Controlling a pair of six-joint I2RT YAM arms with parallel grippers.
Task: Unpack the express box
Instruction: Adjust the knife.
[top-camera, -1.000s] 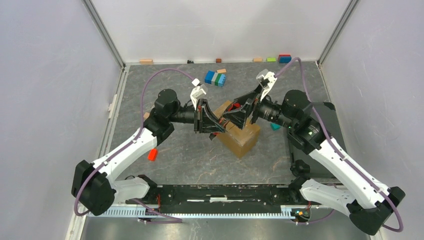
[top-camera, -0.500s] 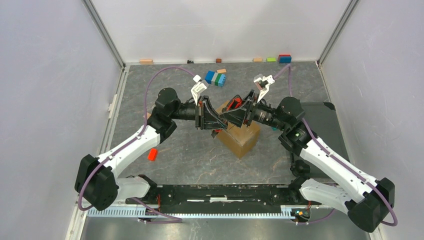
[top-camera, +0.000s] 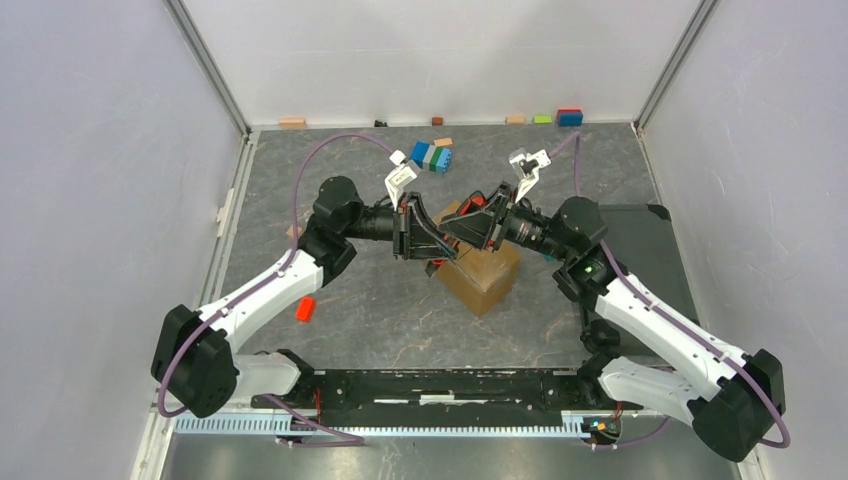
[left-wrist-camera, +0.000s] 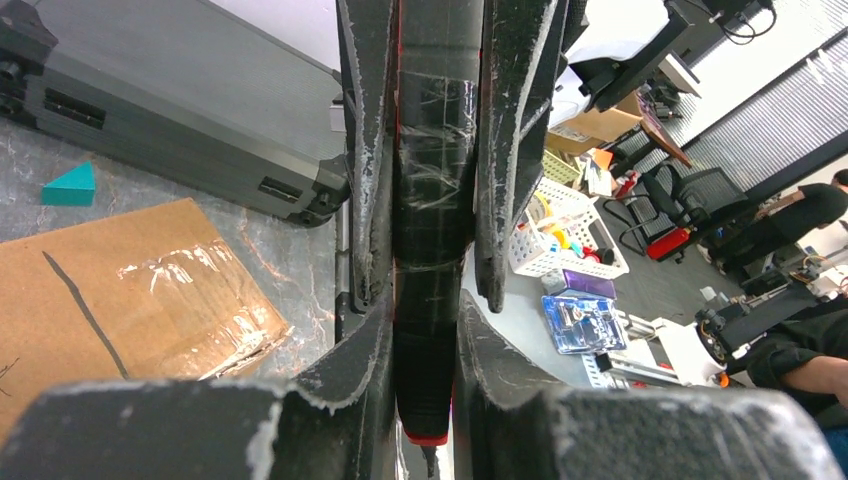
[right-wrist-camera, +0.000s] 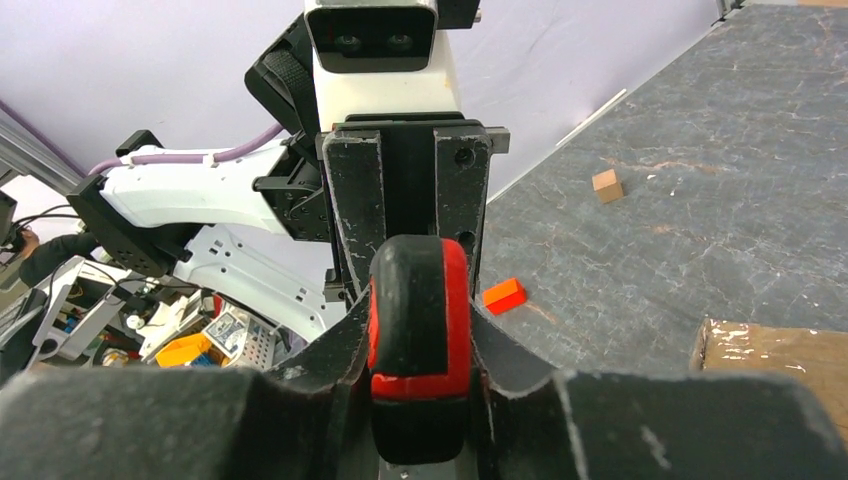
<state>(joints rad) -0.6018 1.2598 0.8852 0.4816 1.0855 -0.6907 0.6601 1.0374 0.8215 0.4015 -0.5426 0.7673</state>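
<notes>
The express box, a brown taped carton, stands on the grey mat at mid-table; its top also shows in the left wrist view and the right wrist view. Just above its far-left corner both grippers meet tip to tip. My left gripper is shut on a black tool with red trim. My right gripper grips the same tool from the opposite end, its fingers pressed against both sides. The tool hangs clear of the box.
A blue-green block cluster lies behind the box. A red block sits at the left, a teal block by the black tray at the right. Small blocks line the far wall.
My right gripper has moved left to the left gripper and closed from wide open onto the tool. The left gripper kept its grip and shifted slightly.
</notes>
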